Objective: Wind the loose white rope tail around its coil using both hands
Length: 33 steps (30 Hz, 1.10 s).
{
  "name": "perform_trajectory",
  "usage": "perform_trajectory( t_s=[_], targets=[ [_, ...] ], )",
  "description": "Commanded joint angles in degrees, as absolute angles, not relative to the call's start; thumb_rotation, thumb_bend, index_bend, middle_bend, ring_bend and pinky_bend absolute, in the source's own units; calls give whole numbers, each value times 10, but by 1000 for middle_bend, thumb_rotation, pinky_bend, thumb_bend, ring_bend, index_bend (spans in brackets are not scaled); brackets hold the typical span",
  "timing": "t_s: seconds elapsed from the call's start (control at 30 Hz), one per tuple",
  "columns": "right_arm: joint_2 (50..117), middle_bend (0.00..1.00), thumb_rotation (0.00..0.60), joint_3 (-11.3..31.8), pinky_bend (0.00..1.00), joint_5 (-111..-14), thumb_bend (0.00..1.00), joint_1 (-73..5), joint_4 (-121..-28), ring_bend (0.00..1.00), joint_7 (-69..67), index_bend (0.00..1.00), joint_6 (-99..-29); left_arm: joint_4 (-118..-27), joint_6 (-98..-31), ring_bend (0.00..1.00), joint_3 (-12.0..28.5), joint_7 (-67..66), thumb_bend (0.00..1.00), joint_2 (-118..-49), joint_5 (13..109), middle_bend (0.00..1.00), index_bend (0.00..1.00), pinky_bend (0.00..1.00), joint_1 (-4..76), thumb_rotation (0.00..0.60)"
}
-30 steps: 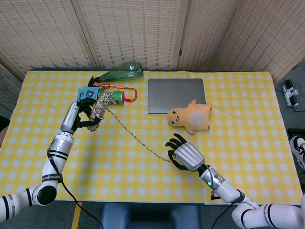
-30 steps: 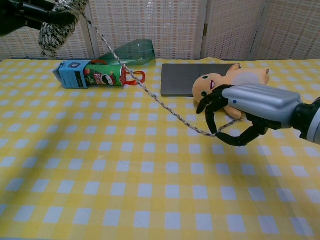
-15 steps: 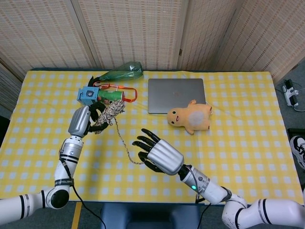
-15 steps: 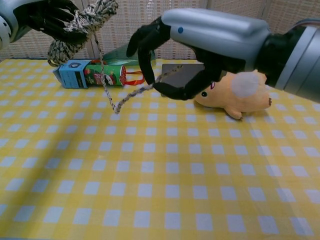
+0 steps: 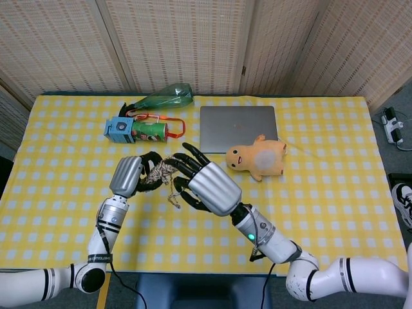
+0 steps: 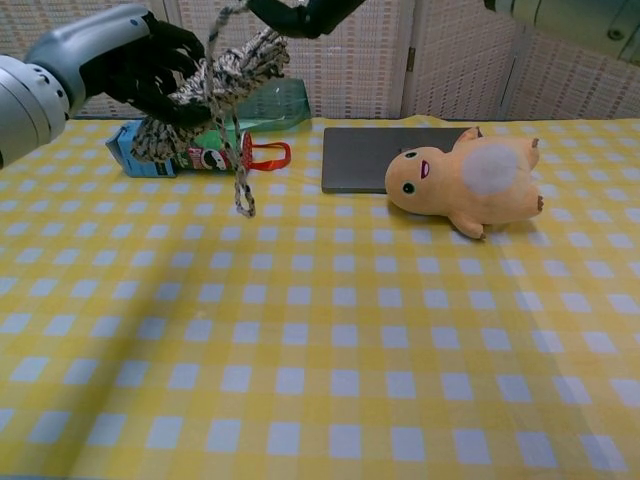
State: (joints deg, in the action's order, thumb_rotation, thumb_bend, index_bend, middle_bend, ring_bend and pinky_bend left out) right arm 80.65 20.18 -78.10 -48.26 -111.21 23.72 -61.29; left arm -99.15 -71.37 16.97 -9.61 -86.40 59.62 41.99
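Note:
My left hand grips the speckled white rope coil and holds it up above the yellow checked table. My right hand is pressed close to the coil from the right, its dark fingers curled over the coil's top. A strand of the rope tail runs up from the coil to those fingers, which pinch it. A slack loop of the tail dangles below the coil. In the chest view most of the right hand is cut off at the top edge.
At the back left lie a blue-and-green snack can with a red strap and a green bottle. A grey laptop lies shut at the back centre. An orange plush toy lies in front of it.
My right hand has swept left and up to the coil, carrying the tail with it. The long strand stretched between the hands is gone. The left hand brought the coil nearer and to the right.

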Motion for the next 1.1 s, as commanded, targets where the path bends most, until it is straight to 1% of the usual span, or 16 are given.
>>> perform_trajectory(
  t_s=[0.03,0.23,0.47,0.63,0.87,0.97,1.1],
  targets=[
    [811,199,600,217,38,-761,572,-489,-1103,149,237,681,-620,-994,-714,648,160,-96,657,-867,613,738,678,622,416,600],
    [814,198,600,237,38,-715,572,-500,-1079,149,239,681,-626,-998,-714,647,141,-80,656,-869,653,738,685,616,404,600],
    [819,198,600,246,38,-669,572,-514,-1042,149,240,681,-624,-1014,-695,645,125,-34,656,-856,691,737,686,604,391,600],
    [821,198,600,244,38,-647,572,-521,-1021,148,238,681,-620,-1030,-679,642,129,19,656,-845,702,738,687,602,385,600],
    [819,200,600,235,38,-637,572,-521,-998,154,226,681,-621,-1049,-650,640,151,143,657,-830,704,737,687,602,376,600],
    [820,202,600,226,38,-635,572,-516,-983,155,217,681,-622,-1054,-639,639,159,193,657,-816,710,737,687,602,372,600],
    [823,202,600,203,38,-647,571,-504,-964,154,197,681,-623,-1056,-636,638,169,233,657,-803,712,737,687,601,365,600]
  ],
)
